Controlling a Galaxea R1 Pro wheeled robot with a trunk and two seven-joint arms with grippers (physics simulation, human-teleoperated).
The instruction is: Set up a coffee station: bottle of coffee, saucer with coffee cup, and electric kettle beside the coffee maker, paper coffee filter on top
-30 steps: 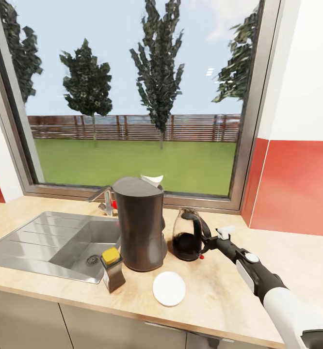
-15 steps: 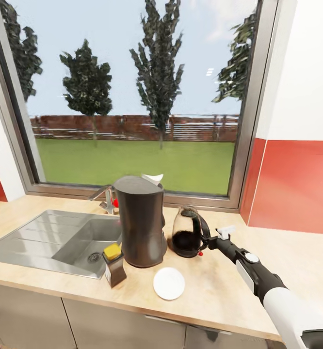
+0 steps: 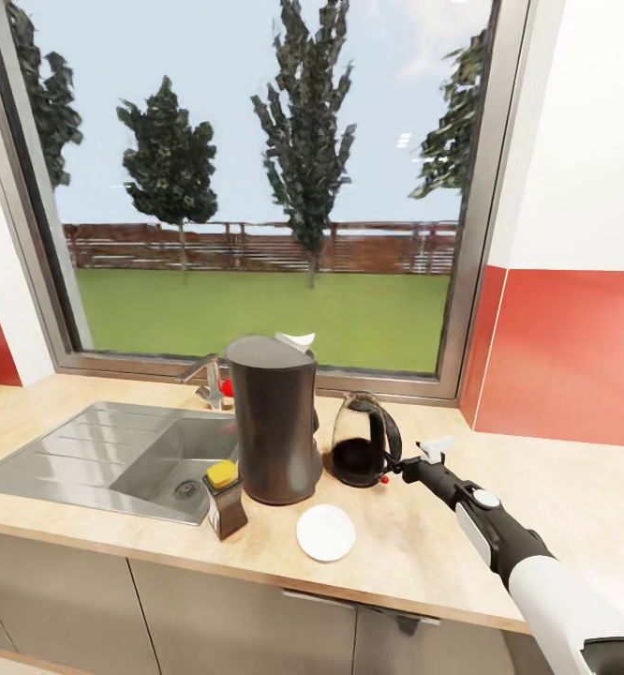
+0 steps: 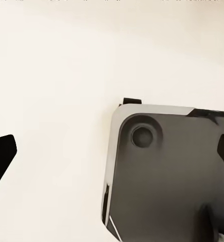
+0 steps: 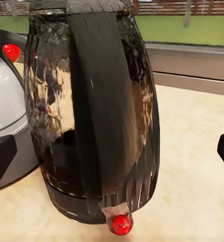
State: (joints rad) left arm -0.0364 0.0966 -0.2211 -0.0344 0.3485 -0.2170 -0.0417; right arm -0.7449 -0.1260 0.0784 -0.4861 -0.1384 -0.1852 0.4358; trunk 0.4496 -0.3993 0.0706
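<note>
My right tool hangs just beside the electric kettle, level with its lower half and pointed straight at its handle. In the right wrist view both finger tips sit far apart at the edges with the kettle between them but further out, so the tool is spread wide and grips nothing. The kettle stands upright on the bench, long axis vertical, its black loop handle and small red dot turned toward my tool.

Just beyond the kettle from the tool stands the coffee maker, upright, with a white paper filter at its top. The saucer lies flat in front of it, and the bottle of coffee stands past that, by the sink.

My left tool: it is open; two dark finger tips show far apart, the left over a pale surface and the right over a dark grey panel.
</note>
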